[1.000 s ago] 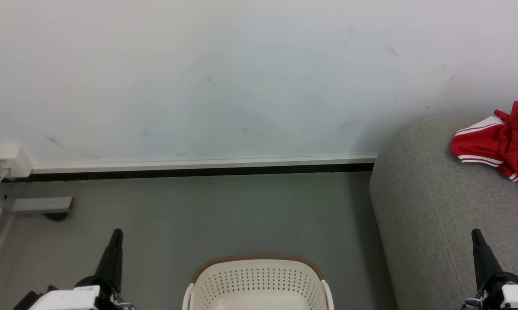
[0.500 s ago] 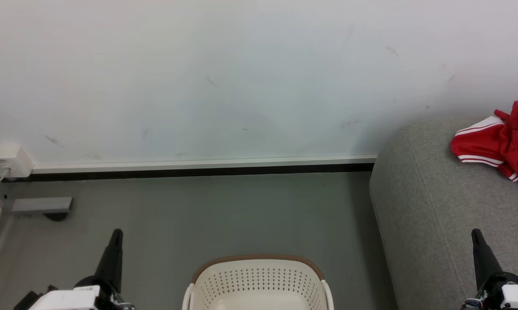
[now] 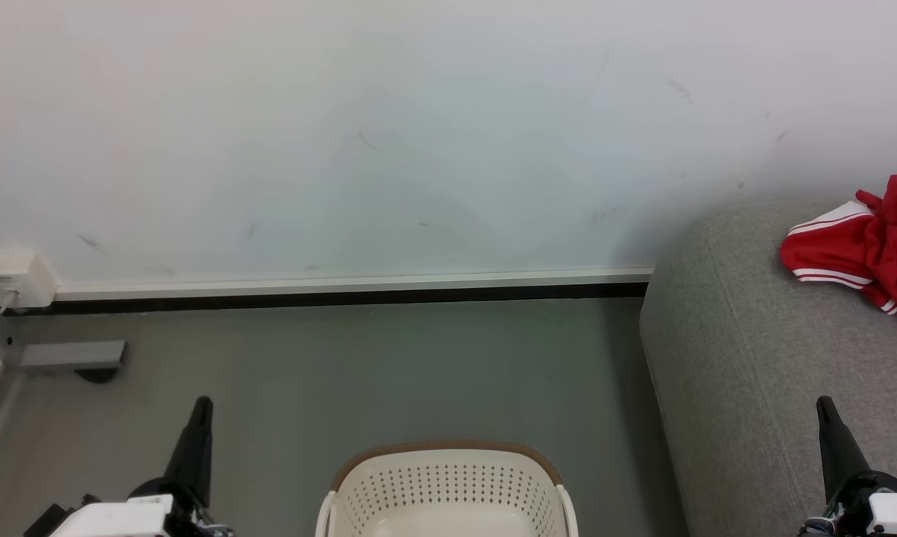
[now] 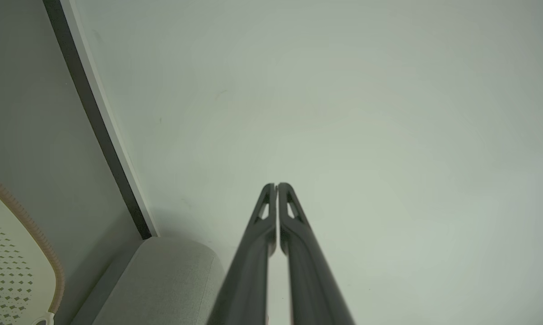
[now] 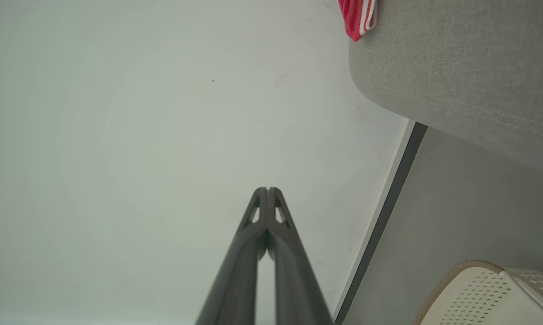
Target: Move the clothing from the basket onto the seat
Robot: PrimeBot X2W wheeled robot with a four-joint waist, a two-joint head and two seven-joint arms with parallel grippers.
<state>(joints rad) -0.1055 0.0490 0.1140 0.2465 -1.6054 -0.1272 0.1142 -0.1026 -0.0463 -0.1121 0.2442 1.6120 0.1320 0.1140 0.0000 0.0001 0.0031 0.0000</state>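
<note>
We see the basket (image 3: pixel 448 447) cut off by the head view's bottom edge, so its floor is hidden from us. The clothing (image 3: pixel 862 246), bright red with white stripe trim, lies crumpled on the seat (image 3: pixel 724 358) near the wall (image 3: pixel 388 134) and runs past the right edge. Our left gripper (image 3: pixel 203 403) and right gripper (image 3: pixel 823 403) each have 2 fingers pressed together, holding nothing.
</note>
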